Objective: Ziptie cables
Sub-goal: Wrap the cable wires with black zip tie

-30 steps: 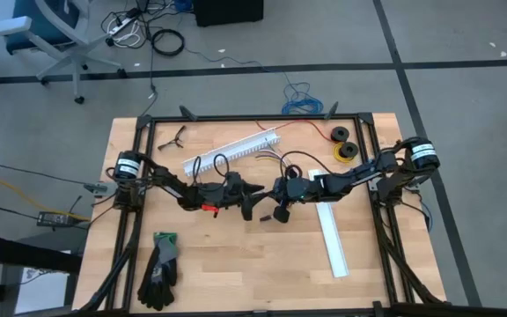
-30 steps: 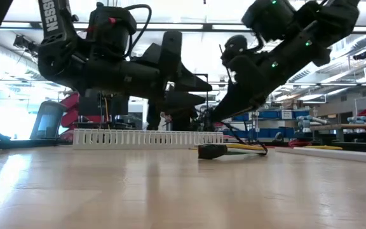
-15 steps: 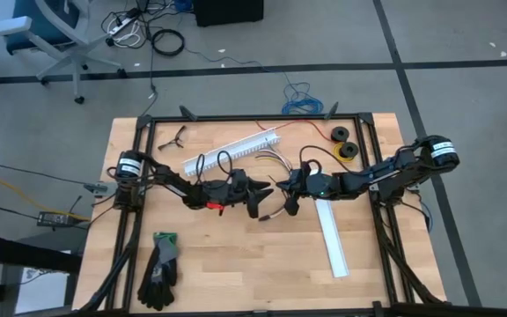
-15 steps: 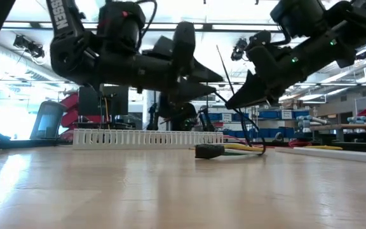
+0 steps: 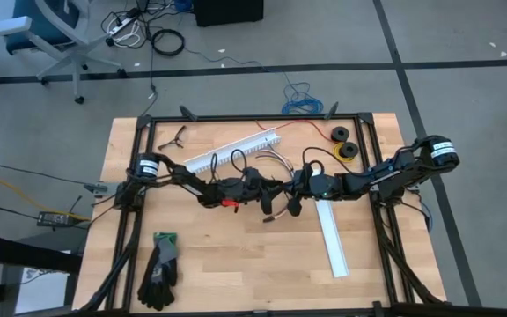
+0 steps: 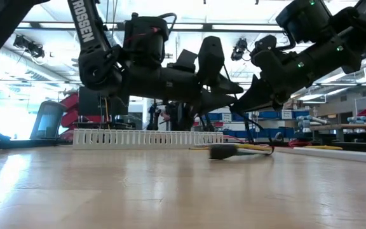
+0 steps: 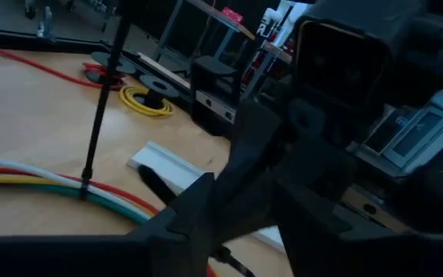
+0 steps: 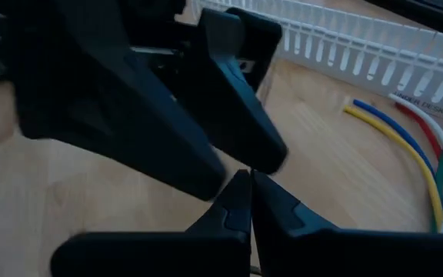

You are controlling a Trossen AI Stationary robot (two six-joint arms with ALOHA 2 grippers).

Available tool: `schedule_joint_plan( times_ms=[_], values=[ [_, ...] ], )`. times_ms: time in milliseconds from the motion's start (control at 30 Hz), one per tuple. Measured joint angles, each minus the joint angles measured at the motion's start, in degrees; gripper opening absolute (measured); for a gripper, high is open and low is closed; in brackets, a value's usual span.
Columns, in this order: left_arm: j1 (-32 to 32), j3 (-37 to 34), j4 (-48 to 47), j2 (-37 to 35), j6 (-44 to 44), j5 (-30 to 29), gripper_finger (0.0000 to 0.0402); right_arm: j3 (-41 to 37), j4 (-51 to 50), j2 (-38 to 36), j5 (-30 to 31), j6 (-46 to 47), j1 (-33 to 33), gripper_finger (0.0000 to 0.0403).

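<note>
Meanwhile the left gripper (image 5: 275,191) had slid across toward the right gripper (image 5: 290,189) over the last sec, so both met tip to tip mid-table above the cables (image 5: 275,204). Right was pinched shut; left was partly open, can't tell if closing. Bundle lay on the wood w/ connector (image 6: 223,151) down, so prob. a ziptie handoff coming.

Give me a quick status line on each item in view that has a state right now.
cables: loose on the table, wires fanned apart
zip tie: looped round the cables, tail standing up
left gripper: above the bundle, nose to nose with the right one
right gripper: shut, above the bundle
slotted channel: lying flat, untouched
gloves: lying unused
</note>
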Motion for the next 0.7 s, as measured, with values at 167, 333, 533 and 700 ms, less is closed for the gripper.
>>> schedule_joint_plan(
  times_ms=[167, 333, 533, 700],
  values=[
    [0.56, 0.28, -1.23, 0.00, 0.51, 0.16, 0.0060, 0.00, -0.13, 0.00, -0.05, -0.02, 0.02, 0.0000],
    [0.56, 0.08, -1.78, 0.00, 2.34, 0.17, 0.0007, 0.00, -0.22, 0.00, -0.15, -0.04, 0.02, 0.0000],
    [0.56, 0.08, -1.42, 0.00, 3.50, 1.39, 0.0003, 0.00, -0.22, 0.00, -0.48, -0.07, 0.02, 0.0000],
    [0.56, 0.08, -0.82, 0.00, 3.32, 4.65, 0.0005, 0.00, -0.37, -0.07, -1.16, -0.09, 0.06, 0.0000]
  ],
)
